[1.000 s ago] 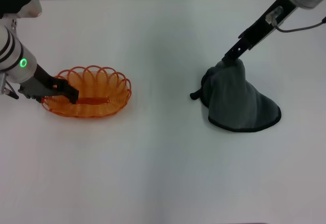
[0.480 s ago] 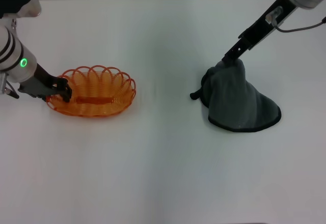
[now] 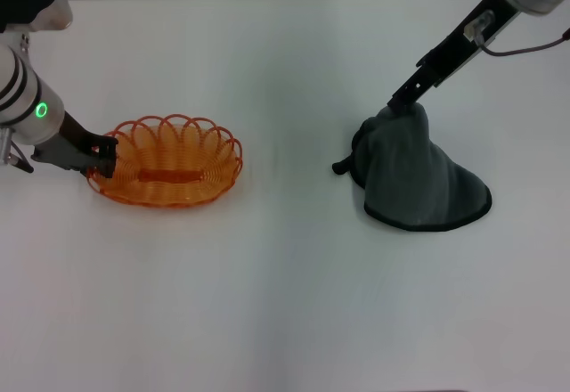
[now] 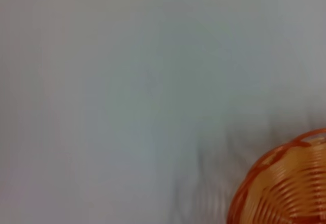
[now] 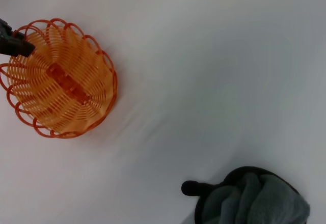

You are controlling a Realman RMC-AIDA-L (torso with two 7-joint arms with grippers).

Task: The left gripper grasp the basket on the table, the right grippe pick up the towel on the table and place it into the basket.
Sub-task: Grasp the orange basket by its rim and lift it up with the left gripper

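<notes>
Left gripper (image 3: 104, 153) is sitting at the basket's (image 3: 169, 173) left end, jaws closed down on the scalloped orange rim there; the right wrist view shows the black claw tip pinching a loop of the rim. Basket is resting upright on the table (image 3: 285, 303), toward the left edge, about mid-depth. Nothing is lying inside it.

Right gripper (image 3: 399, 102) is reaching down from the far right corner on its thin black link, tip at the top of the towel (image 3: 414, 171). I cannot tell how far the fingers are open or whether they are actually gripping. Towel is peaking up under the tip like a tent, with its lower edge spreading on the table toward the right edge. A small dark corner is poking out on the side facing the basket.

Basket and towel are sitting well apart, bare table between them.
</notes>
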